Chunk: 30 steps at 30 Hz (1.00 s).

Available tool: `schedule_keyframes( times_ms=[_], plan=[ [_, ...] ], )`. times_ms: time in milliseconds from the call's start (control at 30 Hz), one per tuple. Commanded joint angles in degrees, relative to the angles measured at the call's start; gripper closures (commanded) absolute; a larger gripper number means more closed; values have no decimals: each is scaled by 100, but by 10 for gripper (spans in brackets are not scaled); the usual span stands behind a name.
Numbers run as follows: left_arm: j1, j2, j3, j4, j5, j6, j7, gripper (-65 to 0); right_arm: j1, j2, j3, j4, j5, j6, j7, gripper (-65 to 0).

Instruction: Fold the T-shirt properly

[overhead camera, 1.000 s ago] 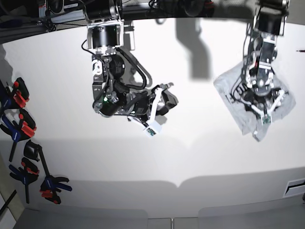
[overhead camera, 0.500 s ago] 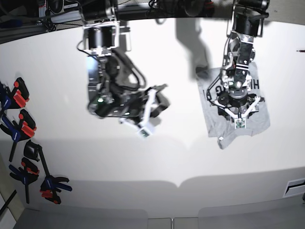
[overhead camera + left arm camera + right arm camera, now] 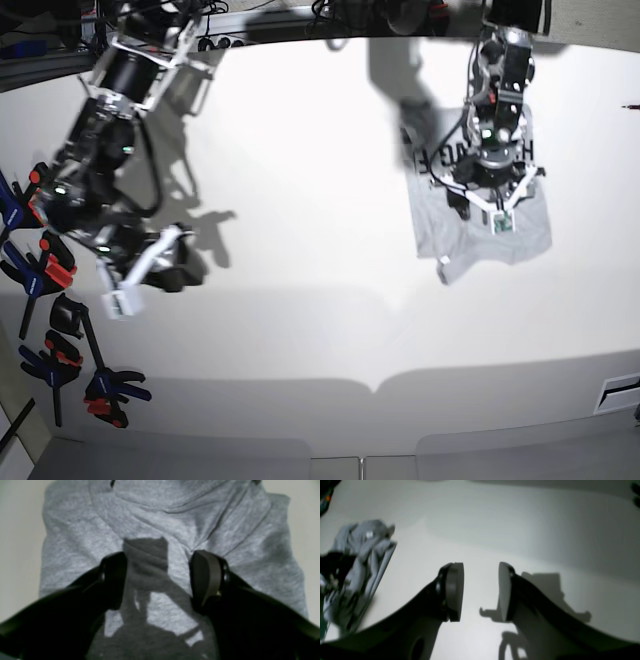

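The light grey T-shirt [image 3: 478, 238] lies as a folded, creased bundle at the right of the white table, with dark lettering [image 3: 440, 156] showing at its far edge. My left gripper [image 3: 492, 200] is down on its middle. In the left wrist view the left gripper [image 3: 160, 580] is open, its fingers [image 3: 115, 580] spread and pressed down on the grey T-shirt [image 3: 75, 542] with nothing between them. My right gripper [image 3: 175, 265] is far off at the table's left. In the right wrist view it [image 3: 480, 592] is open over bare table, with the T-shirt [image 3: 362, 555] at the left edge.
Several black clamps with red and blue handles [image 3: 40, 260] lie along the table's left edge, close to the right arm, with more [image 3: 100, 385] nearer the front. The white table [image 3: 320, 330] has a seam line toward its front edge.
The right arm has swung from the table's centre far to the left. The T-shirt has shifted left under the left gripper and now lies squarer and flatter.
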Motion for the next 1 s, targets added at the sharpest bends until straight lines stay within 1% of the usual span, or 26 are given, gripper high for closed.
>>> schedule_keyframes(
  times_ms=[0,167,300,367,467,567,633,767,867,900,967],
  plan=[
    [175,68,48,52,-195,-166,732,-389,140,142,90,96,275,-5,92,-222],
    [321,328,48,577,-190,-168,1062,-389,140,424,354,98,498,-5,-37,-222],
    [273,385,46,774,-166,-168,984,-389,142,485,369,98,557,-5,-37,-222],
    [195,382,37,857,-92,-168,1043,-389,140,483,369,98,560,-5,-39,-222],
    [48,341,37,1198,197,-166,1543,-389,140,483,369,98,560,-5,-39,-222],
    [-76,245,37,1871,490,-162,1976,-389,140,485,369,98,560,-5,-37,-222],
    [-72,122,37,2461,647,-164,2002,-389,140,485,369,98,560,-5,-44,-222],
    [162,-372,37,3263,892,-142,2002,-389,118,538,369,98,614,-5,-186,-222],
    [481,-826,20,3591,929,-136,2085,-389,-66,723,369,105,1075,-5,-507,-222],
    [616,-977,-11,3687,927,-72,2131,-389,-160,789,369,120,1202,-5,-629,-222],
    [918,-1266,-120,3891,929,245,2094,-389,-385,909,374,197,1307,-5,-750,-222]
  ],
)
